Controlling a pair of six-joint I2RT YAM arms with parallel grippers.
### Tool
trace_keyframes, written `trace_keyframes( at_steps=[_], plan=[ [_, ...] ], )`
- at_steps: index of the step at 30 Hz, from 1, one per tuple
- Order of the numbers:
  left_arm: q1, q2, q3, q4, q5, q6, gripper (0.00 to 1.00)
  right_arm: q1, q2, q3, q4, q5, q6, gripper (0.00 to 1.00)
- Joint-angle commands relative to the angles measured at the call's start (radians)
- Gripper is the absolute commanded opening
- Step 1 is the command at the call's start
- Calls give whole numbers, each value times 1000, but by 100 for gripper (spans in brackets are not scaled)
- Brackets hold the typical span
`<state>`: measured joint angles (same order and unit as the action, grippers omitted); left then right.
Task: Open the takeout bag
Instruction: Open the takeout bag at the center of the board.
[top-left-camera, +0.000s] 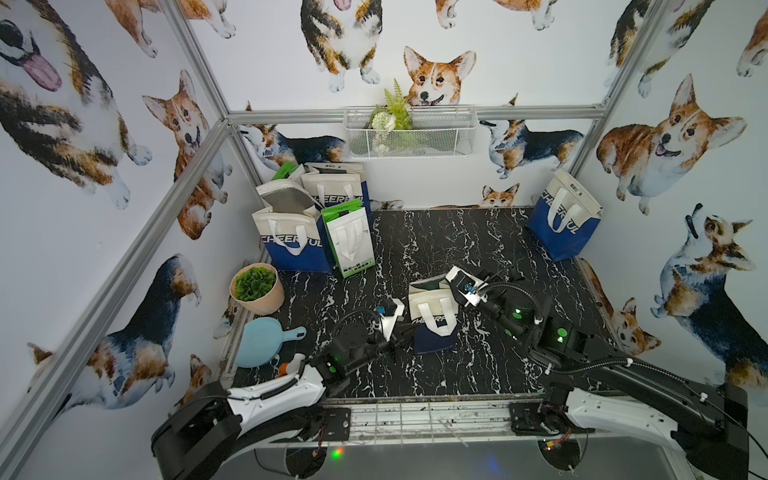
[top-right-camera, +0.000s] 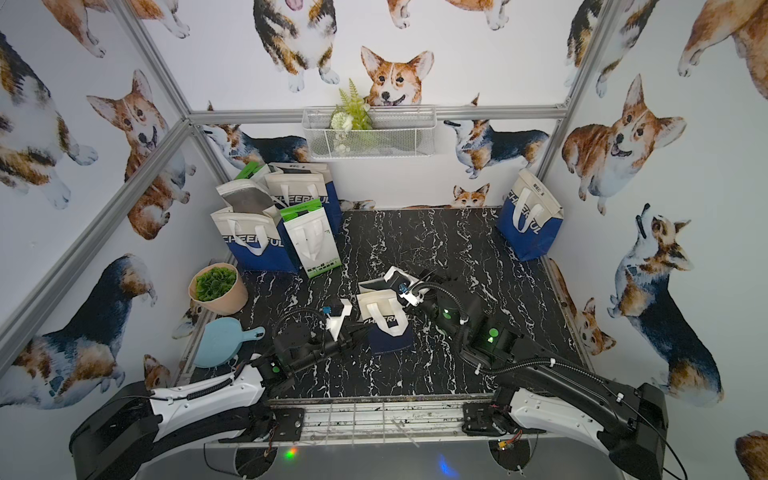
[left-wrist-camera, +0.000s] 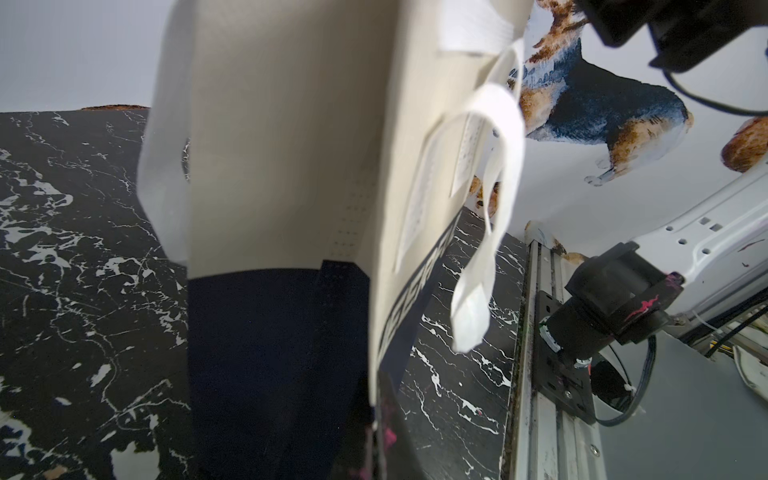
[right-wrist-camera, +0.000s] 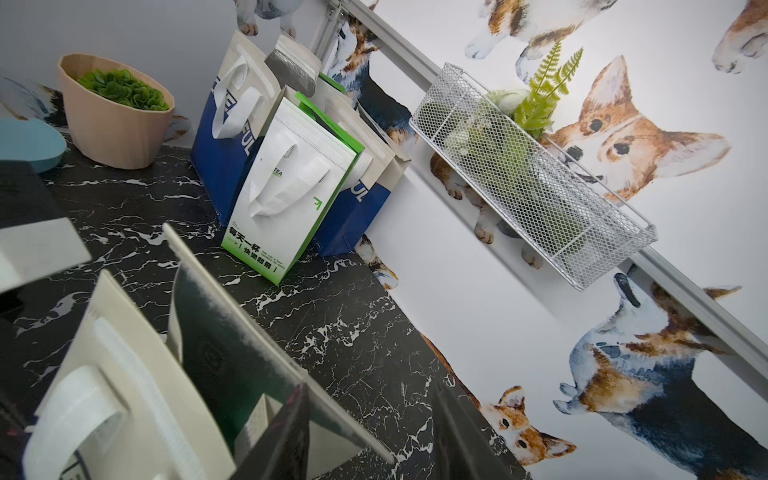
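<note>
Cream-and-navy fabric takeout bag (top-left-camera: 432, 305), upright, white-handled; mouth partly open

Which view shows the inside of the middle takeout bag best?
The right wrist view: it looks into the takeout bag between its parted top edges. Both top views show mostly its front; the left wrist view shows only its outside.

Entry one, left arm (top-left-camera: 274, 390): lay stretched low and forward, wrist level, left tool (top-left-camera: 407, 331) clamped fully closed. Entry two, right arm (top-left-camera: 602, 365): elbow bent, forearm angled inward, right tool (right-wrist-camera: 370, 392) tipped downward; its jaws stood apart, dark fingers (right-wrist-camera: 291, 428) visible.
</note>
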<state>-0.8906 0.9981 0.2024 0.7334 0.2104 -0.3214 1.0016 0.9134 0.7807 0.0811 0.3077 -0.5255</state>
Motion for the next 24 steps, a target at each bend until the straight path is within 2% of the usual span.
trace_keyframes(
  at_steps=[1, 14, 24],
  plan=[
    [-1, -5, -2, 4, -6, -2, 0, 2, -2, -1, 26, -37, 62, 47],
    [-1, -15, -4, 2, -9, -4, 0, 2, -78, -65, -7, -30, 149, 46],
    [-1, -21, -7, -2, -16, -1, 0, 2, -147, -153, -34, -89, 274, 46]
  ],
)
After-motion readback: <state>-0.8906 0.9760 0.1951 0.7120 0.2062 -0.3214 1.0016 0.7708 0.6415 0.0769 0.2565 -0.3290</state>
